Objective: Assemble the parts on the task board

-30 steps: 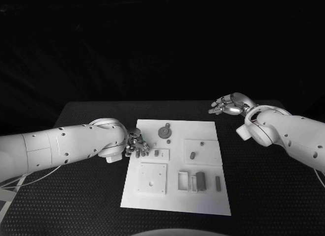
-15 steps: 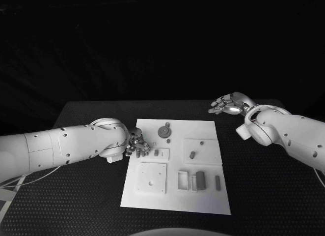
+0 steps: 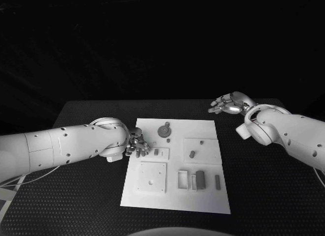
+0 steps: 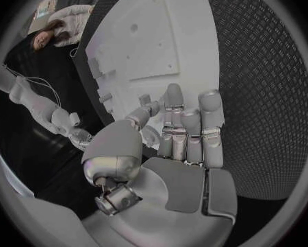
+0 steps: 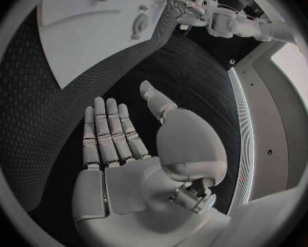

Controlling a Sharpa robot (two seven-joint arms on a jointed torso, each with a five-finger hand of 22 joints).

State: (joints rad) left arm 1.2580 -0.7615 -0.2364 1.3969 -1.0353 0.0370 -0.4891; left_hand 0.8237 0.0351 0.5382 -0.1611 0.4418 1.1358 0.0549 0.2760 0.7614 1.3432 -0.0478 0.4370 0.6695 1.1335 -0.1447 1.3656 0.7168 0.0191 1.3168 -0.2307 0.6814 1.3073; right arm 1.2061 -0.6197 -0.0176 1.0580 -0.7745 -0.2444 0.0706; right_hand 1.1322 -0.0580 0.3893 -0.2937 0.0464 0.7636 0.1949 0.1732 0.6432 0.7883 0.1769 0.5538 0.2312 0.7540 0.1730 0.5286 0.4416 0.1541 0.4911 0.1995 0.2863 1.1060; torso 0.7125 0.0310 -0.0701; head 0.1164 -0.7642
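Nothing has visibly shifted since the earlier frames: both hands sit as before. Left hand (image 3: 137,146) hangs over the board's (image 3: 205,201) left edge, fingers together and curled down, holding a small part as far as I can tell; another small part (image 3: 156,153) lies just beyond its fingertips. Reaching blind could knock that part aside. Right hand (image 3: 230,104) hovers well off the board's far corner, fingers apart, holding nothing.

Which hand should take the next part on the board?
Probably left. The left hand hangs at the task board's left edge, right beside small parts. The right hand hangs open over the bare table beyond the board's far right corner.
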